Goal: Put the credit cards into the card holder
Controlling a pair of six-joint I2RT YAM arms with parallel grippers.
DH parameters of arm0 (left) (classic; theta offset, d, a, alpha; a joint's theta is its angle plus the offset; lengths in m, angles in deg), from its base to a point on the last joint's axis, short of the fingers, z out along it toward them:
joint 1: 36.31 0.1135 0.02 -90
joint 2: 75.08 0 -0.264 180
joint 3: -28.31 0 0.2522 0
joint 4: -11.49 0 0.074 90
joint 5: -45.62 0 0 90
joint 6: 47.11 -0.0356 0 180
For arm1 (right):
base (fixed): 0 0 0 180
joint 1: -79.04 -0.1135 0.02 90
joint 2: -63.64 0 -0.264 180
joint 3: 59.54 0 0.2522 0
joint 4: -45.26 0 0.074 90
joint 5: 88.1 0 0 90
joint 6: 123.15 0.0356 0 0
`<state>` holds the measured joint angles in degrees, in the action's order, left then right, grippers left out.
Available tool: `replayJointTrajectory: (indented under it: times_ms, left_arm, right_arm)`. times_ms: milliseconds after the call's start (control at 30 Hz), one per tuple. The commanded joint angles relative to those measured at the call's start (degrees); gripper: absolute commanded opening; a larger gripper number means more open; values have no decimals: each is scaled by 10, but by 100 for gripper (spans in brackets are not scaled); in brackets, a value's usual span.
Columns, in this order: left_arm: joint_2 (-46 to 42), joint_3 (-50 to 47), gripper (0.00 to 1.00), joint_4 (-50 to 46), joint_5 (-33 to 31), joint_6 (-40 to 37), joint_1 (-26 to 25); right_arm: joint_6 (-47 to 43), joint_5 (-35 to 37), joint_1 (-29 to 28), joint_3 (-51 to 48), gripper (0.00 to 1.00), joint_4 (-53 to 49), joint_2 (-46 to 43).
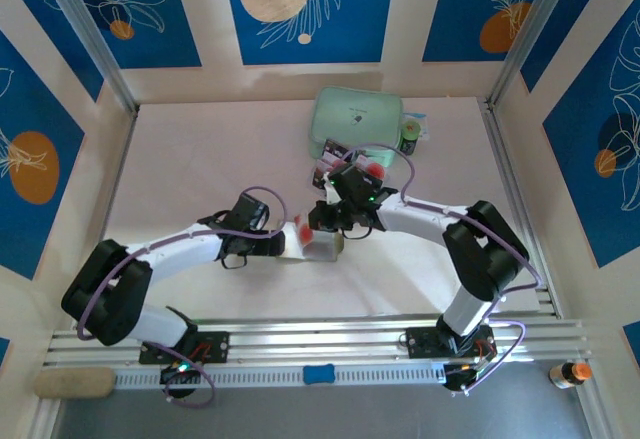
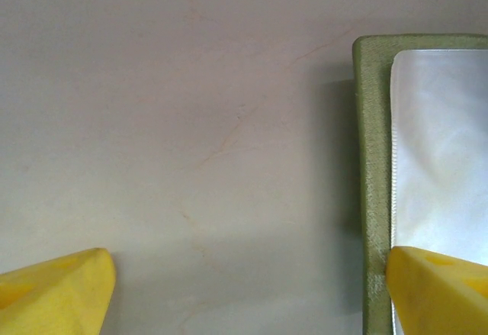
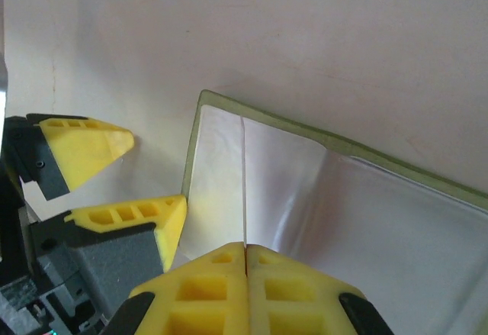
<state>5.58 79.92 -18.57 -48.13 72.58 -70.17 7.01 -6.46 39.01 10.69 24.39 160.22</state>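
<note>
In the top view, the card holder (image 1: 322,247) lies open on the table (image 1: 200,149) between the arms. The left gripper (image 1: 290,246) is at its left end, the right gripper (image 1: 322,227) is over its far edge, and credit cards (image 1: 376,168) lie near the mint-green zip case (image 1: 355,119). In the left wrist view, the left gripper (image 2: 248,293) is spread wide, with one finger over the card holder (image 2: 370,167) at its olive rim and the other over bare table. In the right wrist view, the right gripper (image 3: 245,262) has its fingers pressed together above the card holder (image 3: 229,110) and its greyish pocket (image 3: 381,228), with the left gripper (image 3: 156,171) spread at the holder's end.

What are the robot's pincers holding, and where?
Left pincer is open, gripping nothing. Right pincer is shut above the card holder; whether anything thin is pinched between its tips, I cannot tell.
</note>
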Motion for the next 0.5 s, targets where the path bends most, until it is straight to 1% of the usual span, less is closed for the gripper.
replayJointTrajectory:
  times_ms: [0, 233, 467]
  left_arm:
    - [-16, 4, 91, -25, -11, 4, 0]
    - [-32, 30, 92, -39, -3, 3, 0]
    - [0, 56, 92, -31, 13, -4, 0]
  right_arm:
    - [21, -24, -4, -1, 0, 28, 22]
    - [28, -35, -4, 0, 0, 40, 49]
    - [35, -40, -6, -6, 0, 48, 49]
